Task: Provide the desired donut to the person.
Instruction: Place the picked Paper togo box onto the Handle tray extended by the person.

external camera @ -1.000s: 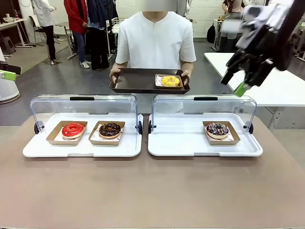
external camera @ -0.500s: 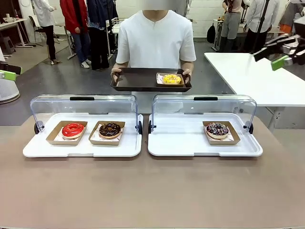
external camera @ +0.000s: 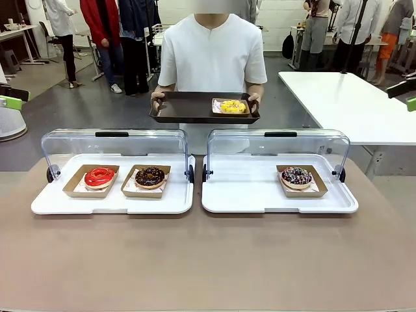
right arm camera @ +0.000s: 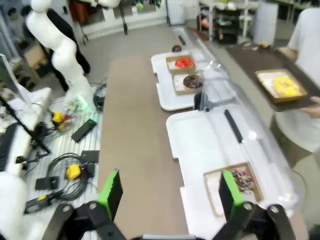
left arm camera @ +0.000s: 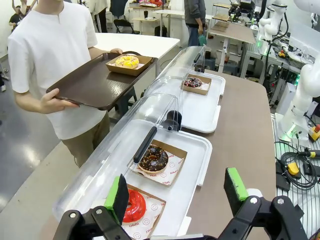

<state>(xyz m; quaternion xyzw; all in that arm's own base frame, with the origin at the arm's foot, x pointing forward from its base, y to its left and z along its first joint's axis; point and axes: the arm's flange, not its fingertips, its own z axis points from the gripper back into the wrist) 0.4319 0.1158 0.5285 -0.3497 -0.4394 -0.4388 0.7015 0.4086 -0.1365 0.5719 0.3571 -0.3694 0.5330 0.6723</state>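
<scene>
The person (external camera: pixel 212 55) in a white shirt stands at the far side and holds a brown tray (external camera: pixel 185 107) with both hands. On it a yellow donut (external camera: pixel 233 106) lies in a cardboard boat. My right gripper (external camera: pixel 408 95) hangs high at the picture's right edge, open and empty; its wrist view shows the gripper (right arm camera: pixel 170 195) with its fingers wide apart over the table. My left gripper (left arm camera: pixel 176 190) is open and empty too, hanging high at the picture's left edge.
Two white display cases (external camera: pixel 114 201) (external camera: pixel 260 198) stand side by side with clear lids raised at the back. The left one holds the red donut (external camera: pixel 99 177) and chocolate donut (external camera: pixel 150 177), the right one a sprinkled donut (external camera: pixel 297 176). A white table (external camera: pixel 344 104) stands behind on the right.
My right arm has swung away from above the right case, rightward to the picture's edge. The person's tray with the yellow donut has barely moved.
</scene>
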